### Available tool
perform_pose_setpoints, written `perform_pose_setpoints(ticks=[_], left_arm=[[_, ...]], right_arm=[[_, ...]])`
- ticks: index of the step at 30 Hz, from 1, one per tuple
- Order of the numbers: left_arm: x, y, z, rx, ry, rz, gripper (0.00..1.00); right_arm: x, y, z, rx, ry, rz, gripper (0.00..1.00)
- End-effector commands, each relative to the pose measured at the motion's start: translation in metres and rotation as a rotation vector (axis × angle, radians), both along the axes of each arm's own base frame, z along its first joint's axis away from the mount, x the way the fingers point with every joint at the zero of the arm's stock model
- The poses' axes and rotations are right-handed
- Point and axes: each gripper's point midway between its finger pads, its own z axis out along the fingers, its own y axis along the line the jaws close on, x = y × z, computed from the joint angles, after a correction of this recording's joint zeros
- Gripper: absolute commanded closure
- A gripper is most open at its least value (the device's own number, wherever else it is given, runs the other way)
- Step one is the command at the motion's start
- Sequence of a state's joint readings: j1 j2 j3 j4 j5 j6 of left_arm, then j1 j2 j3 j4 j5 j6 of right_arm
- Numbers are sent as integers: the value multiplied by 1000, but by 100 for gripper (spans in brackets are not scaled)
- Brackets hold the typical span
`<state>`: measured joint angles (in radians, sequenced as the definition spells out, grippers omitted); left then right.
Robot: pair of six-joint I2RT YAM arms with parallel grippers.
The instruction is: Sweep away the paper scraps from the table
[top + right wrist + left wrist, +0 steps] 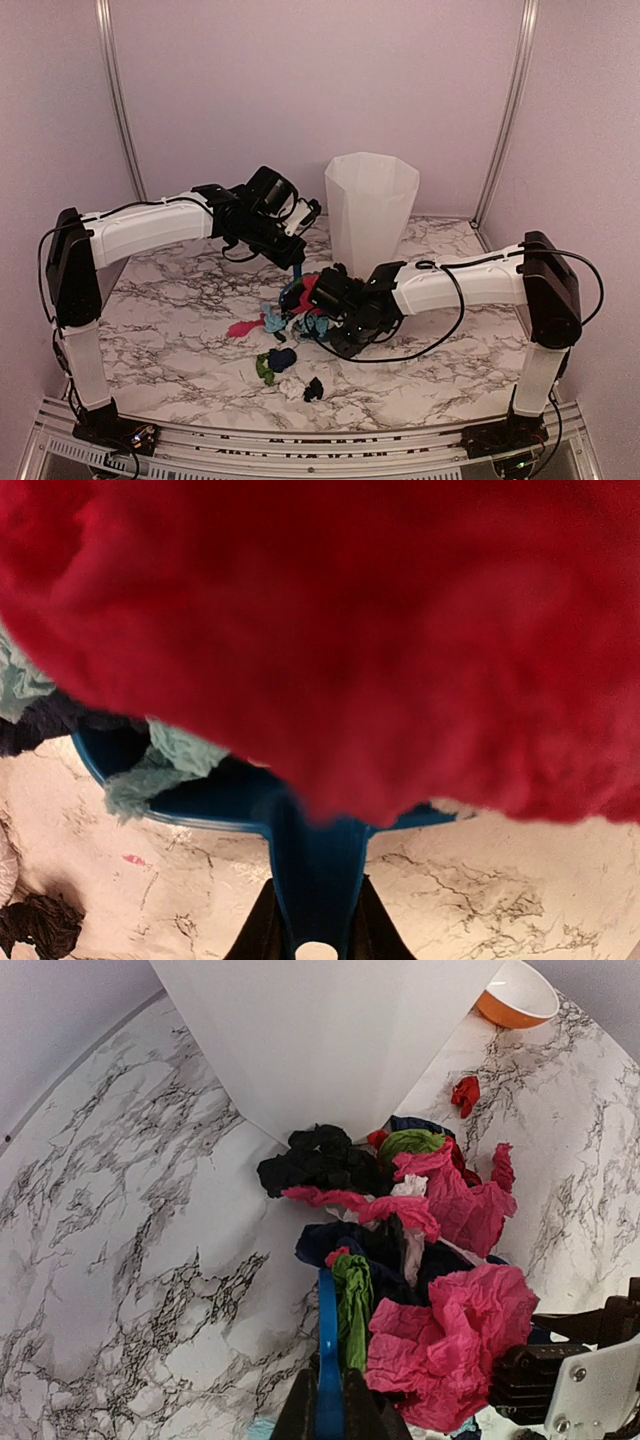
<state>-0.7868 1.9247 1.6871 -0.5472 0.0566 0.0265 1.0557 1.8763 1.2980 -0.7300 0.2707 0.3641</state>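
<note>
The left gripper (296, 256) hangs over the table (170, 310) near its centre. Its pincer is pressed fully closed on the thin blue handle of a brush (328, 1350), which runs toward the heap. The paper scraps (272, 320) are bunched mid-table: pink, red, green, black, white and light blue bits. The white bin (370, 205) stands at 1 o'clock of the heap.

3 stray clusters lie apart on the marble. A pink one is at 8 o'clock of the heap, a green-and-blue one at 7 o'clock, and a black one at 6 o'clock, nearest the arm bases.

At 3 o'clock of the heap, the right gripper (315, 930) has its pincer narrowed onto the handle of the blue dustpan (215, 795), with the fingers touching both sides. The pan carries light blue and dark scraps. A blurred red one fills most of the right wrist view. An orange bowl (515, 1000) sits beyond the bin.
</note>
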Motion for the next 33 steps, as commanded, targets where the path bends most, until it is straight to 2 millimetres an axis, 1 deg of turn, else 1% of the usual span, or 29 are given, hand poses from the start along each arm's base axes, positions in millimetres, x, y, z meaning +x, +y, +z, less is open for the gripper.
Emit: perform_pose_setpoints(ticks=[1,4,10,17,23,25,28,33], left_arm=[[-7,14,31,-7,-32,38,100],[-8,19,47,-19,-56,51,100],[-7,33,72,-11,-105,100,100],[-2,51,96,10,-161,177,100],[0,65,111,21,-194,234,100],[-1,69,121,4,-207,252,100],[-4,70,135,-24,-217,259,100],[-4,68,158,-59,-217,267,100]], right_arm=[[18,11,29,30,-101,6,100],[19,11,37,19,-130,16,100],[21,14,55,40,-177,24,100],[20,23,85,84,-228,38,100],[21,32,108,116,-262,57,100],[22,34,113,121,-269,62,100],[23,38,120,129,-273,73,100],[25,50,139,171,-267,98,100]])
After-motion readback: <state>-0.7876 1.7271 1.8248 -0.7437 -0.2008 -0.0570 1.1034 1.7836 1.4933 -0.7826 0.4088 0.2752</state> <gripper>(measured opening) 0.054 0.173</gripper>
